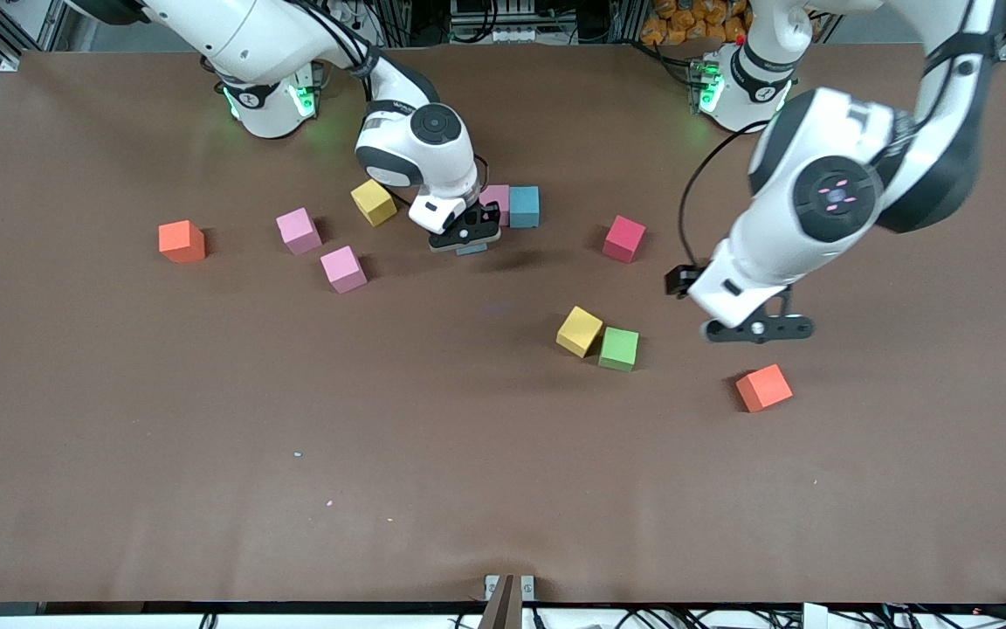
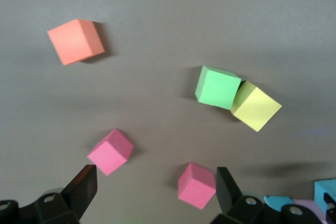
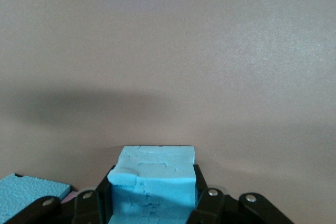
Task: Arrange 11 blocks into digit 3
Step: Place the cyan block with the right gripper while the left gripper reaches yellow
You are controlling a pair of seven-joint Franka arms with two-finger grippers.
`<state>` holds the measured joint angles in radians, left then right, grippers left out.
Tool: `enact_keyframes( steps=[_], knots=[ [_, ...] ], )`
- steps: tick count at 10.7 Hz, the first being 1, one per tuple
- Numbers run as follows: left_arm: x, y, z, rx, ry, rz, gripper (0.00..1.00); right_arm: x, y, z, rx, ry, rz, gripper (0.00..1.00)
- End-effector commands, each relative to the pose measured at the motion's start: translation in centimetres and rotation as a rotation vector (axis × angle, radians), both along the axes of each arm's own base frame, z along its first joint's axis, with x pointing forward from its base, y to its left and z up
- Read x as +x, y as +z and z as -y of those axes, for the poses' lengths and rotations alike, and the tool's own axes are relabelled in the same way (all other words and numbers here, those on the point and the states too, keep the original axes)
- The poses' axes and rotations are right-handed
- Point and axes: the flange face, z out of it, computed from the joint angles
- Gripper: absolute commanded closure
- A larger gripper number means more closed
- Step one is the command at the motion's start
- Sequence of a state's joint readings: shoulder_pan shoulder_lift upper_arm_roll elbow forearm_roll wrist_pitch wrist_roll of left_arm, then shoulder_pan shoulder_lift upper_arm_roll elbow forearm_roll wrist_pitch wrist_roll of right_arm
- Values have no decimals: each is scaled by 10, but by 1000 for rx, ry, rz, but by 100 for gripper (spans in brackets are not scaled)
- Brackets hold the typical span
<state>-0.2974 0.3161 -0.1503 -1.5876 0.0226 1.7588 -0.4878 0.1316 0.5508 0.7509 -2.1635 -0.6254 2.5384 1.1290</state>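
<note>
My right gripper (image 1: 465, 236) (image 3: 152, 195) is shut on a blue block (image 1: 472, 249) (image 3: 155, 177), low over the table next to a touching pair, a pink block (image 1: 496, 199) and a blue block (image 1: 524, 206). No digit 3 shape shows. Loose blocks lie about: yellow (image 1: 373, 202), two pink (image 1: 299, 231) (image 1: 343, 268), crimson (image 1: 624, 238) (image 2: 196, 185), and yellow (image 1: 579, 331) touching green (image 1: 619, 349) (image 2: 218, 87). My left gripper (image 1: 756, 328) (image 2: 155, 182) hangs open and holds nothing, above the table near another crimson block (image 2: 111, 151).
Two orange cubes lie apart: one (image 1: 182, 241) toward the right arm's end, one (image 1: 763, 387) (image 2: 76, 41) just nearer the front camera than my left gripper. The brown table (image 1: 293, 454) is bare along its front half.
</note>
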Motion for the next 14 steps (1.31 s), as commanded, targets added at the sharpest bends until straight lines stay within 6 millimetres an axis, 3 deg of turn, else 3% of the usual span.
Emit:
enact_keyframes(
  steps=[1, 2, 3, 4, 5, 8, 10, 12, 14],
  knots=[
    [-14, -24, 41, 22, 174, 25, 0, -8, 5, 7, -5, -10, 19, 100],
    [-19, -36, 58, 38, 271, 27, 0, -8, 5, 6, -4, -12, 21, 100],
    [-21, -50, 68, 53, 345, 22, 0, -6, 5, 7, -2, -19, 21, 89],
    [-24, -63, 77, 66, 412, 18, 0, -5, 5, 7, 0, -42, 17, 62],
    [-28, -77, 89, 78, 480, 18, 0, -4, 5, 7, 1, -67, 17, 44],
    [-34, -115, 118, 81, 699, 38, 0, -4, 5, 7, 0, -72, 18, 0],
    [-39, -138, 123, 59, 727, 51, 0, -1, 11, 6, 2, -72, 27, 0],
    [-48, -165, 122, 20, 807, 83, 0, 12, 37, -2, -12, -64, 55, 0],
    [-52, -185, 119, 37, 812, 69, 0, 25, 49, -3, -56, -29, 61, 0]
  ],
)
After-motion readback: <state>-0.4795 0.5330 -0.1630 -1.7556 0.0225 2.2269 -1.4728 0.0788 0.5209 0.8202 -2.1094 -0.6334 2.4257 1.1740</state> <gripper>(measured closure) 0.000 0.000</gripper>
